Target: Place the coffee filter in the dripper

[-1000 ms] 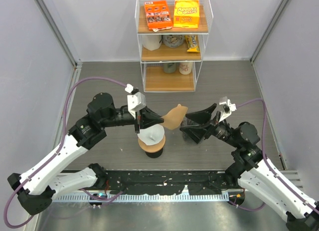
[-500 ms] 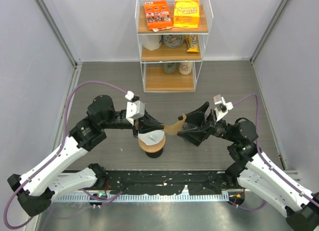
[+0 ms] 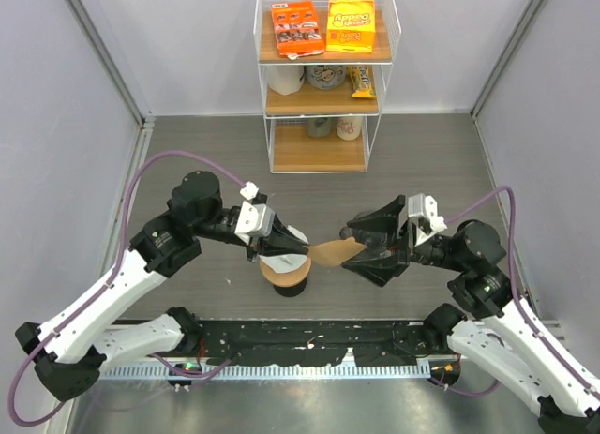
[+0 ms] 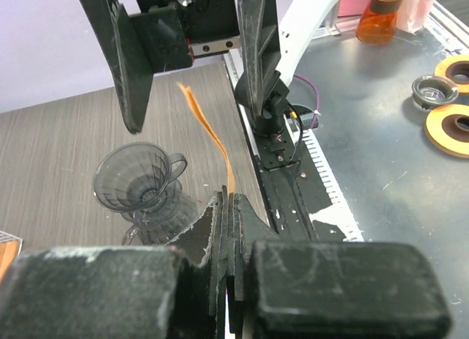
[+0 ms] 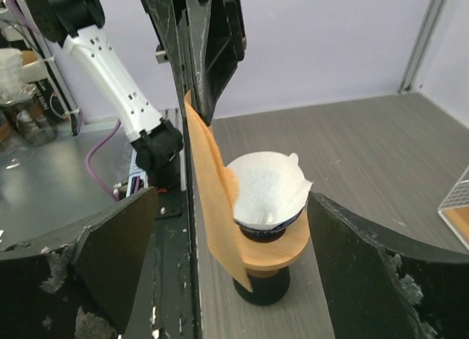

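Presently the brown coffee filter (image 3: 330, 254) hangs in the air between the two claws, above the table (image 3: 187, 153); it is pinched at one edge by the left claw (image 4: 229, 200), whose jaws are pressed flat together on the paper; in the overhead view its long axis runs roughly from 9 to 3 o'clock, and from the left wrist it shows edge-on, a thin orange strip rising toward 11 o'clock; the right claw (image 5: 233, 200) is spread wide and grips nothing, one finger to each side of the filter, which lies at 9 o'clock from it seen from above; the glass dripper (image 4: 139, 181) stands empty on the table, at about 10 o'clock from the pinch in the left wrist view and low beneath the right claw's fingers; from above I cannot make it out; the coming move turns, I judge, on closing the right claw on the filter to take it from the left one, the right arm being the nearer to the dripper; a white filter (image 5: 267, 185) sits on a wooden stand (image 5: 286, 245) close by at 7 o'clock, touching or not I cannot tell; against a second ago the brown filter has travelled toward 6 o'clock and lies flatter, both claws having come with it, the right one spread as before
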Motion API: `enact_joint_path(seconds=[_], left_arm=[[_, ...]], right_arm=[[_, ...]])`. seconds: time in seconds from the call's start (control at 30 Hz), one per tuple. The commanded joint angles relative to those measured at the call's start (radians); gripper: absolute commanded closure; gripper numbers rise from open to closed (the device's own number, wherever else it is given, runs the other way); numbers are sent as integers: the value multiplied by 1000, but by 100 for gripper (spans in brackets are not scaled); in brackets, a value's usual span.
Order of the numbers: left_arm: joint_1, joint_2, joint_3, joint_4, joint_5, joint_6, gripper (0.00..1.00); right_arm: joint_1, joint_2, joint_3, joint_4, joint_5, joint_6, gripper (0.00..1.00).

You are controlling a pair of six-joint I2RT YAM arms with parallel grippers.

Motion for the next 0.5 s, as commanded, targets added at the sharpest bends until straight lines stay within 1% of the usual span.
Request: enact_joint_path(seconds=[0.0,0.03,0.07,0.1,0.13,0.17,0.2,0.23,0.27,0.4,0.47], left_arm=[[-3,35,77,-83,38,84,100],[-3,45,84,-92,36,93,100],[-3,53,93,-109,36,106,100],[-3,59,100,-120,36,115,100],[-3,65,107,-129,33,124,100],[-3,73,115,-141,30,133,100],[-3,81,124,-157,28,145,100],[-3,88,132,-167,21,153,100],[-3,93,138,-178,18,162,100],[-3,113,156,-200,-12,176,100],[-3,122,161,-217,-21,185,100]], right_arm=[[5,60,59,-80,-109,-71,15],[5,79,69,-100,-117,-72,17],[6,87,74,-102,-134,-72,22],[5,102,86,-138,-145,-72,24],[3,111,89,-141,-160,-74,30],[5,120,97,-145,-171,-74,33],[5,123,97,-143,-172,-72,40],[6,128,103,-143,-174,-66,43],[8,131,106,-148,-180,-69,52],[6,149,115,-151,-214,-63,65],[6,156,121,-158,-212,-60,69]])
